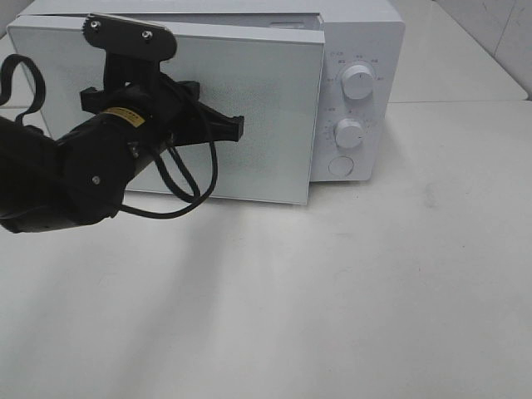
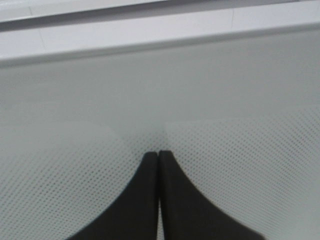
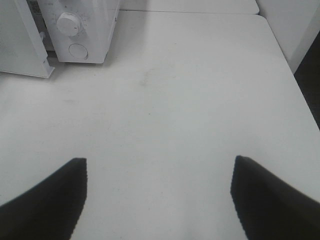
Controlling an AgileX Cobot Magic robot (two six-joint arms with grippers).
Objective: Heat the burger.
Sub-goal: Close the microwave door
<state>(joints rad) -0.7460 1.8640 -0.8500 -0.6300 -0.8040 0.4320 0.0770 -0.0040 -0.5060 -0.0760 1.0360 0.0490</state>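
Observation:
The burger is hidden; none of the views shows it. A white microwave [image 1: 366, 50] stands at the back of the table, and its mesh-patterned door [image 1: 274, 108] stands slightly ajar, the free edge out from the body. My left gripper [image 1: 239, 126] is shut with nothing in it, fingertips against the door's front. In the left wrist view the two black fingers [image 2: 150, 200] meet, touching the door [image 2: 240, 100]. My right gripper [image 3: 159, 165] hangs open and empty over bare table, away from the microwave [image 3: 85, 25].
The microwave's panel has two white knobs [image 1: 357, 83] [image 1: 348, 133] and a round button [image 1: 341, 166]. A black cable [image 1: 195, 187] loops under the left arm. The white table [image 1: 349, 291] stretches in front, with its right edge [image 3: 300, 95] in the right wrist view.

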